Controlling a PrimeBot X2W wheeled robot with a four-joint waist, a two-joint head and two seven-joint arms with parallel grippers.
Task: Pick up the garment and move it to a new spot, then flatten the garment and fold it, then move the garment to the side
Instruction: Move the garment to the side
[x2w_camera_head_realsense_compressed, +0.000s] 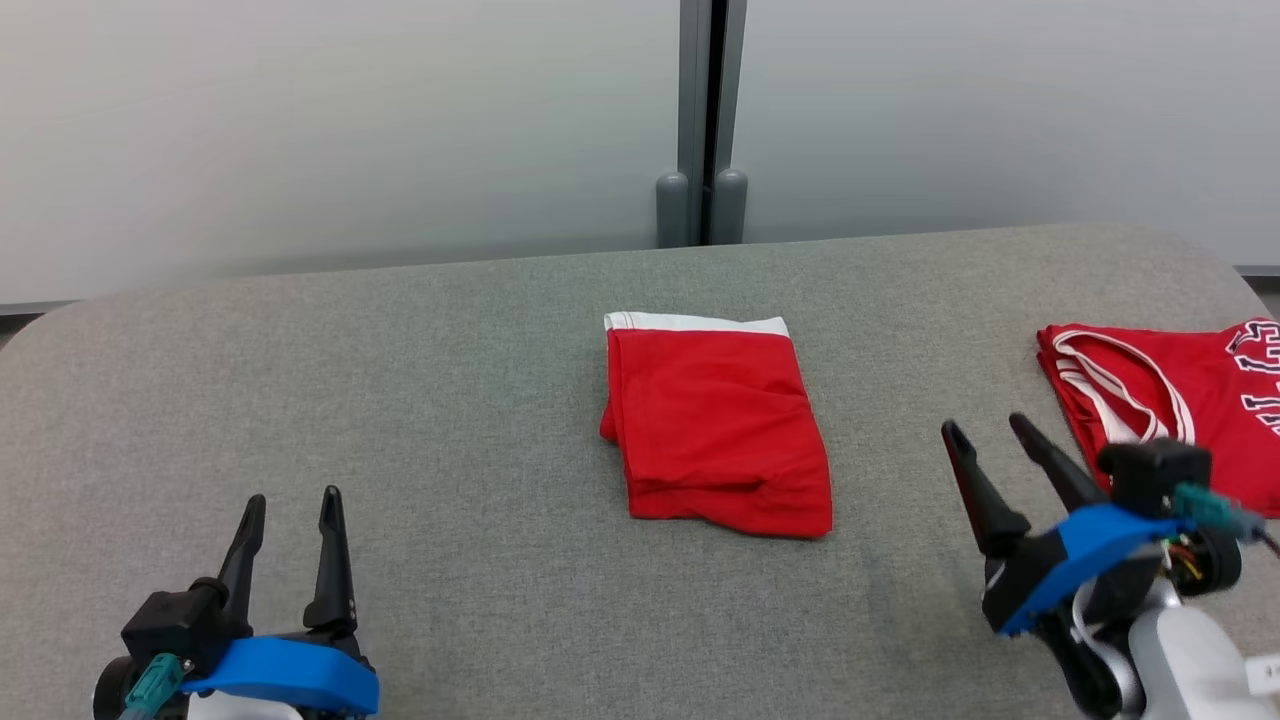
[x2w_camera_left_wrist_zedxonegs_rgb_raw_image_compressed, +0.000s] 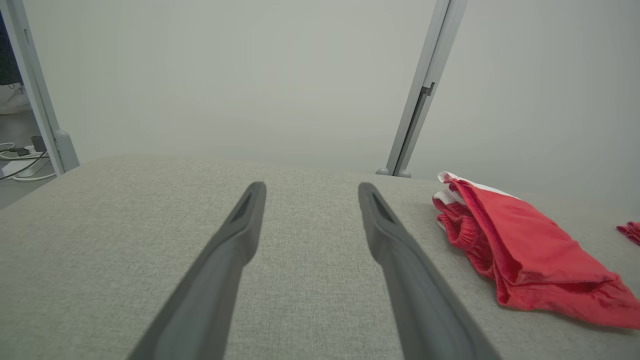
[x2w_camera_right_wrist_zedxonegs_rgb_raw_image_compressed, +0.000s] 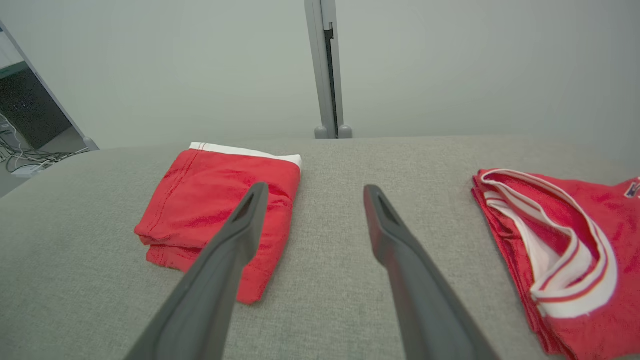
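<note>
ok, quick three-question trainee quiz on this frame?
1. True or false: the left gripper is holding the folded red shorts.
2. What lies on the grey table to the robot's right of the shorts? A) a red jersey with white trim B) a blue towel C) a grey sock
3. What colour is the band along the shorts' far edge?
Key: 1 false, the left gripper and the right gripper are both open and empty. 2 A. 3 white.
</note>
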